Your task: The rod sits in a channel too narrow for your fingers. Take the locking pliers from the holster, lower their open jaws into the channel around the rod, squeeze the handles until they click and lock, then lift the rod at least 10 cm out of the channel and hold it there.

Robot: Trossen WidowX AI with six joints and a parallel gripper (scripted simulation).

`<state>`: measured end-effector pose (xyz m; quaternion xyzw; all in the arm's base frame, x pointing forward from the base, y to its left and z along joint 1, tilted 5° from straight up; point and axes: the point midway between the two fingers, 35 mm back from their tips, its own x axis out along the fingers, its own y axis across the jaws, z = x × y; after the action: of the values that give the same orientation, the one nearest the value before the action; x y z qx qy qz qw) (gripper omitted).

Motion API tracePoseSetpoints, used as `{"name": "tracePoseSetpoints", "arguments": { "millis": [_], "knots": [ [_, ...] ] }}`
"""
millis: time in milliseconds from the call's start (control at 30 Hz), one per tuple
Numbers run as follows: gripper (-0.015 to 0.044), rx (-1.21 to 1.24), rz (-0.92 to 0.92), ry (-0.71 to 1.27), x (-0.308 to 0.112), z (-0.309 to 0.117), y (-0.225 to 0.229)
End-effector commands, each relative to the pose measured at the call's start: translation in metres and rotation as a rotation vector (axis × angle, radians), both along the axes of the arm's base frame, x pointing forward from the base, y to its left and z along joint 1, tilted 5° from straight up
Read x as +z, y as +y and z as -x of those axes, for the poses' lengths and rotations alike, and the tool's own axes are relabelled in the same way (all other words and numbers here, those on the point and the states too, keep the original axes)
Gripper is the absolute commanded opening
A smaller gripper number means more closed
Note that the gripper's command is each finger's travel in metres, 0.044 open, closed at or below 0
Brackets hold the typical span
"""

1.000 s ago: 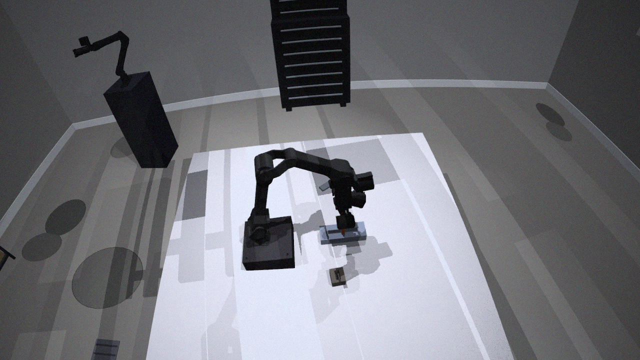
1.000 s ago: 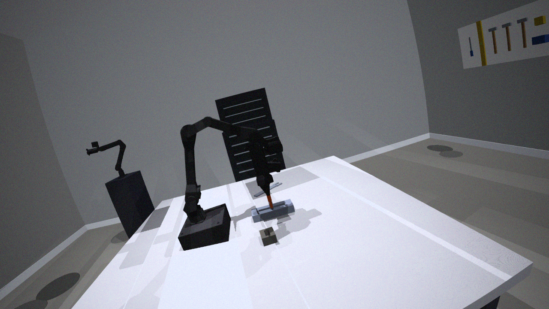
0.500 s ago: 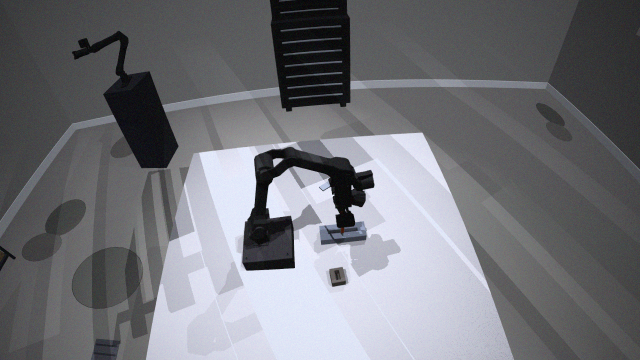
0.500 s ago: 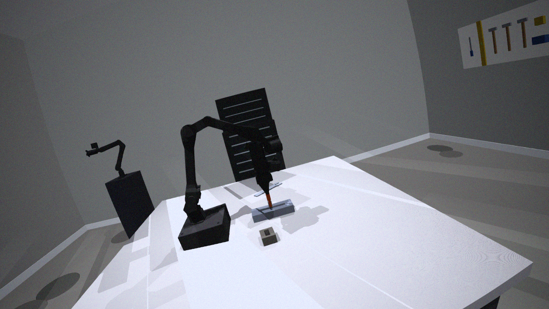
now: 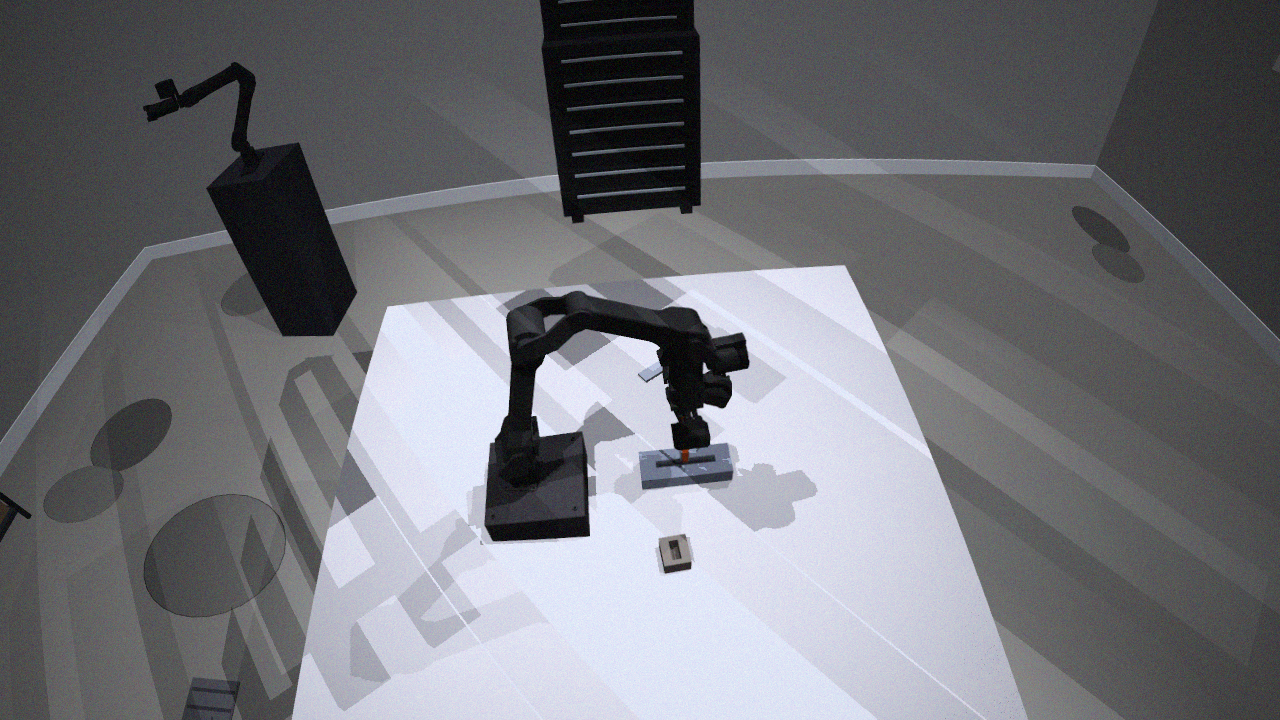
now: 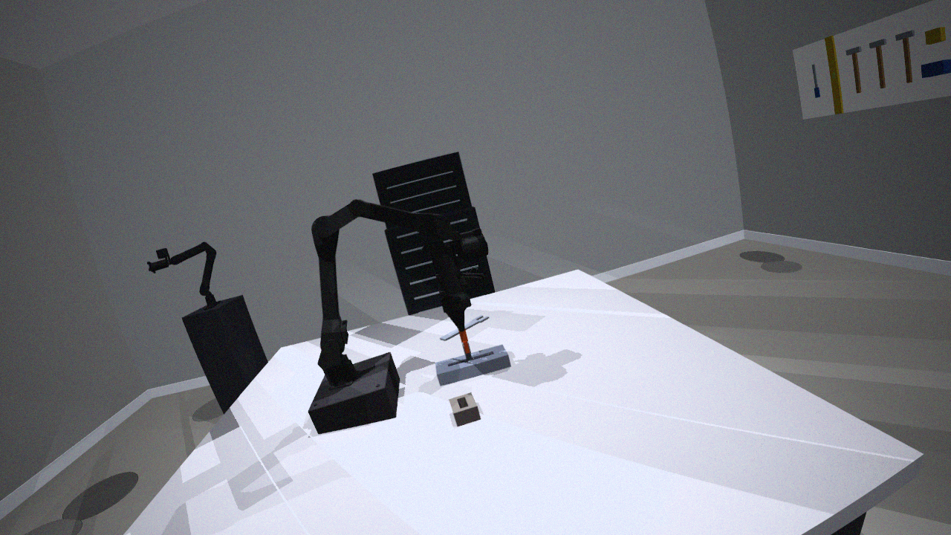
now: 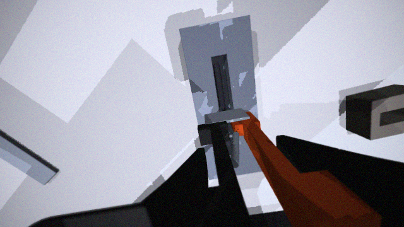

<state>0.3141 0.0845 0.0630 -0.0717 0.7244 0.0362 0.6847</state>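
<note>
Wrist view: fingers grip orange-handled pliers point(image 7: 268, 157) over channel block point(image 7: 202, 53); lettering indiscernible.

From here I see a white surface point(image 5: 805, 626) point(image 6: 598, 478) point(image 7: 104, 164) with the slotted gray block point(image 5: 662, 480) point(image 6: 443, 376) point(image 7: 202, 41) on it. Nearer me than that block sits a small holster point(image 5: 682, 565) point(image 6: 469, 415) point(image 7: 358, 116); the arm's black base point(image 5: 537, 530) point(image 6: 359, 420) stands to one side of the block, and behind it is a flat metallic piece point(image 5: 648, 373) point(image 6: 449, 336) point(image 7: 35, 171).

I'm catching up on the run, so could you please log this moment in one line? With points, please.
claw point(image 5: 685, 454) point(image 6: 462, 331) point(image 7: 240, 148): shut on pliers point(image 5: 685, 456) point(image 6: 466, 343) point(image 7: 268, 154) | pliers: upright over channel block point(image 5: 657, 481) point(image 6: 474, 374) point(image 7: 202, 50) | rod lift: not done
</note>
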Motion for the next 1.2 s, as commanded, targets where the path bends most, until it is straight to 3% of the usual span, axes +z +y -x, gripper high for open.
{"name": "tracePoseSetpoints", "arguments": {
  "millis": [0, 1167],
  "knots": [
    [0.0101, -0.002, -0.013, -0.011, 0.008, -0.002, 0.004],
    [0.0101, 0.005, -0.026, -0.115, 0.037, -0.012, 0.008]
  ]
}}
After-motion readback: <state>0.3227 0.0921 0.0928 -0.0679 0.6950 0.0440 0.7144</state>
